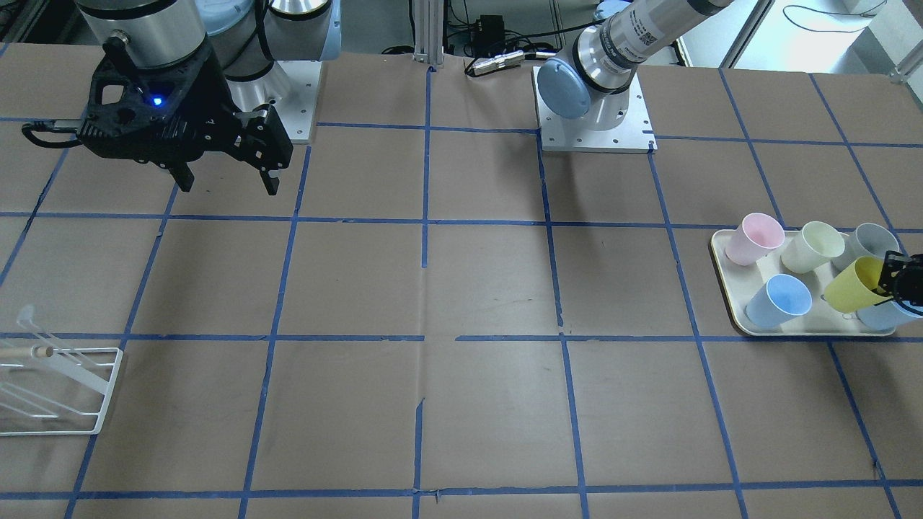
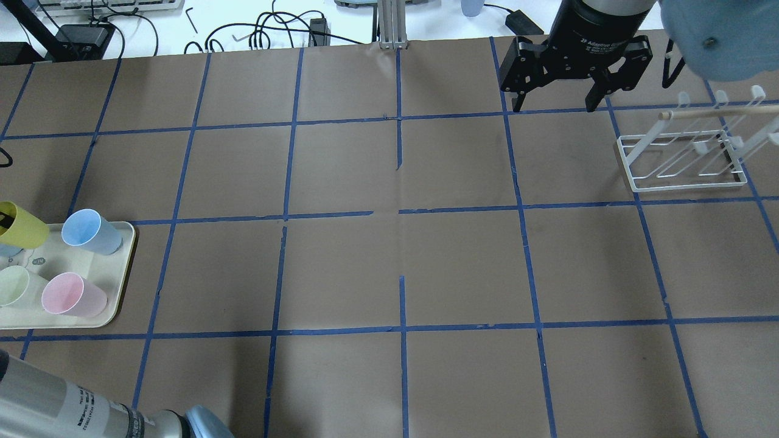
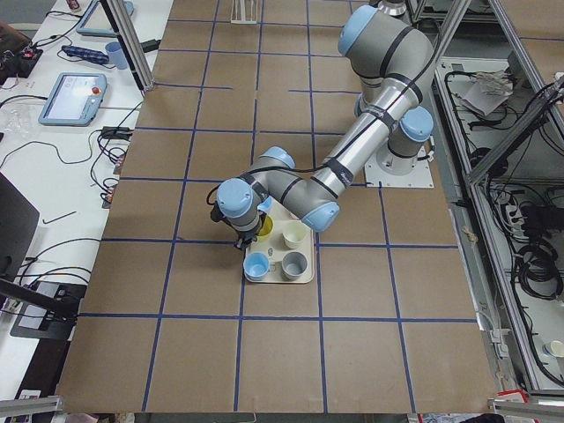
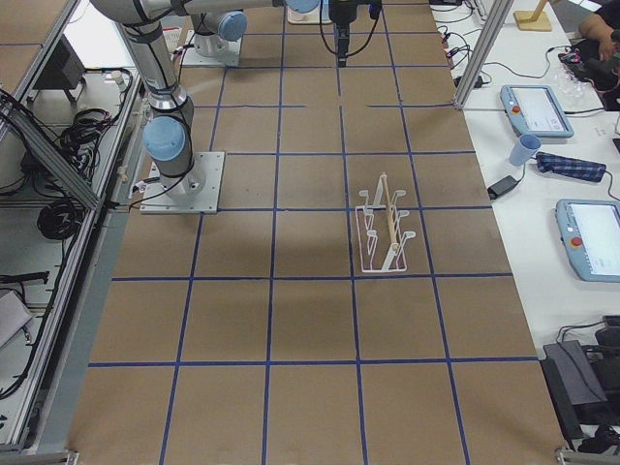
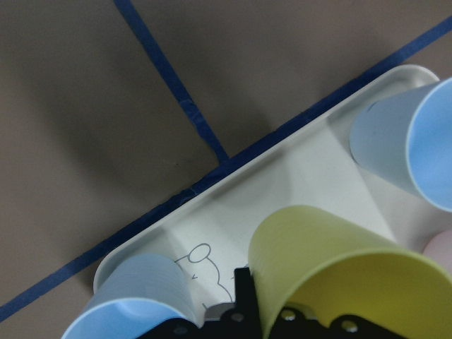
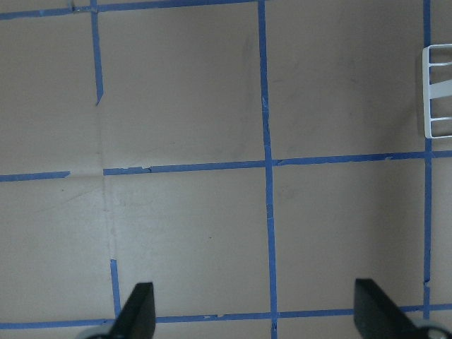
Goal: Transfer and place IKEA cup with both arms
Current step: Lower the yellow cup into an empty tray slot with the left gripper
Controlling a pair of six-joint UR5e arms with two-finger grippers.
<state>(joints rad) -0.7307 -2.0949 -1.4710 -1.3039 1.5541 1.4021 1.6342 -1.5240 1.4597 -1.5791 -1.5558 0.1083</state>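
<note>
The lime-yellow IKEA cup (image 1: 858, 285) is tilted over the cream tray (image 1: 723, 252) at the table's end on my left. My left gripper (image 1: 905, 280) is shut on the cup's wall at the rim. In the left wrist view the cup (image 5: 339, 275) fills the lower right and a black finger (image 5: 244, 300) presses its outside. The cup also shows at the left edge of the overhead view (image 2: 21, 224). I cannot tell whether its base touches the tray. My right gripper (image 1: 227, 176) hangs open and empty above the far side of the table (image 2: 552, 103).
The tray also holds pink (image 1: 753, 238), cream (image 1: 811, 246) and grey (image 1: 869, 241) cups and two light blue ones (image 1: 779, 299) (image 5: 134, 300). A white wire rack (image 2: 688, 158) with a wooden rod stands near my right gripper. Blue tape lines cross the brown table.
</note>
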